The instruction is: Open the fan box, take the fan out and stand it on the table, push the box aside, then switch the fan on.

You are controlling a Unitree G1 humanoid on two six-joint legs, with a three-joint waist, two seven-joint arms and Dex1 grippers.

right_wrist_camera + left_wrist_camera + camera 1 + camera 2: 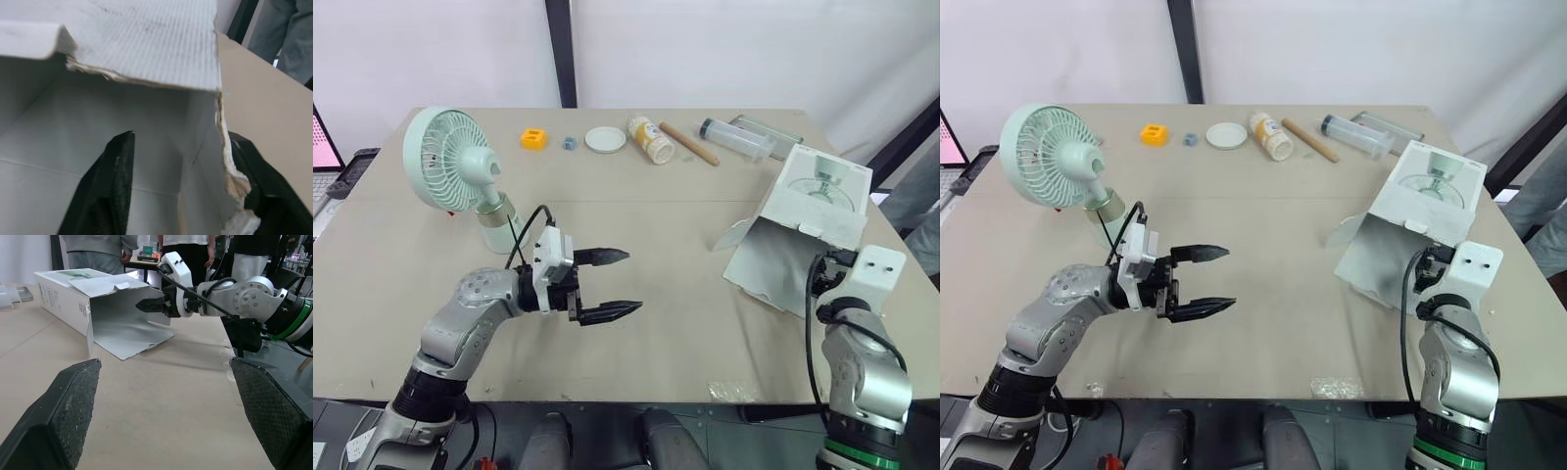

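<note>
Fan [445, 162] upright on table [656, 225]; left hand [633, 282] spread wide (near fan); right hand [181, 139] apart, straddling wall of box [822, 191].

a mint-green plastic desk fan [445, 157] stands at the far left of the beige tabletop [656, 245]. a white cardboard fan box [813, 211] lies on its side at the right, mouth toward the near edge. along the far edge, left to right, lie an orange plastic block [535, 139], a white round lid [605, 139], a tipped jar [649, 140], a wooden stick [689, 143] and a clear plastic tube [736, 137]. the left hand [632, 282] hovers spread, nearer than the fan. the right hand [144, 305] straddles the box's wall at its mouth.
</note>
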